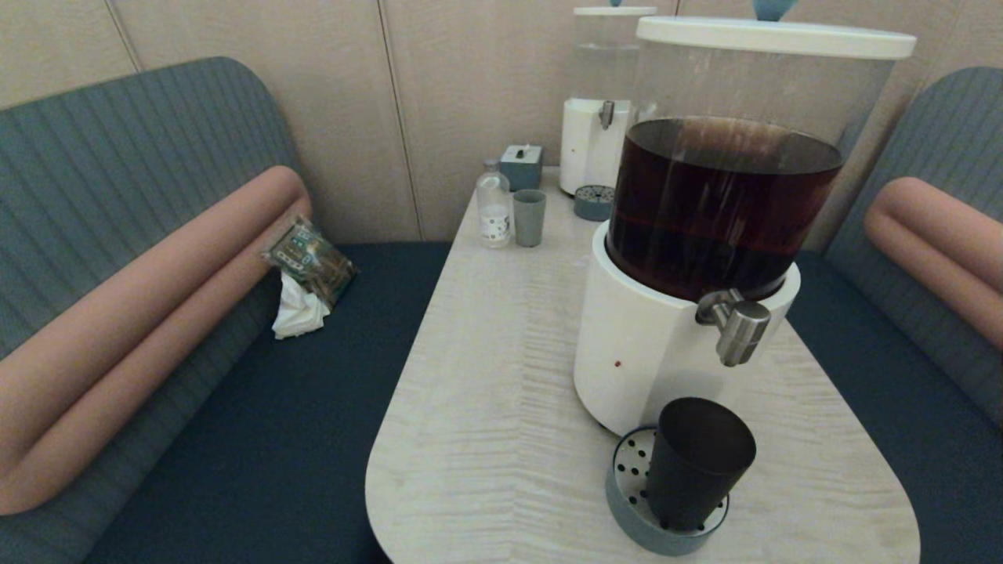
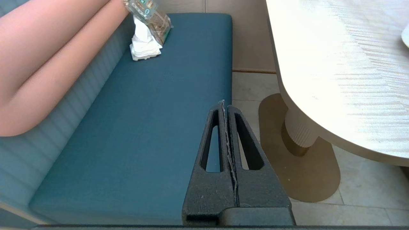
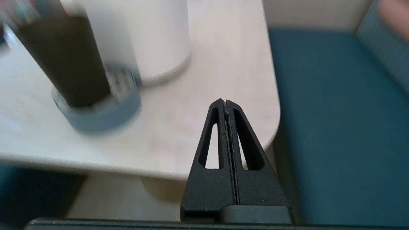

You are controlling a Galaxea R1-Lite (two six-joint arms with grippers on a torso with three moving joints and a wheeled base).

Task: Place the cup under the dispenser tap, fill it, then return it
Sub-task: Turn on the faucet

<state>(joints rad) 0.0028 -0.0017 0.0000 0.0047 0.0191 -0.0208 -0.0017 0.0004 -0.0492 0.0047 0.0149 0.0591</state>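
Soft even indoor light, glare on the table (image 2: 335, 64), right wrist view motion-blurred

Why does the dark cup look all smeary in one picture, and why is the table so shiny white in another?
Right wrist view: the cup and its grey drip tray are smeared by motion blur, while the right gripper looks sharp. Left wrist view: bright glare washes out the table. Head view: the cup is crisp under the dispenser tap.

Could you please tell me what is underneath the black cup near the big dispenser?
The cup stands on a round grey drip tray with a perforated white top, below the steel tap. The holes directly beneath the cup are covered.
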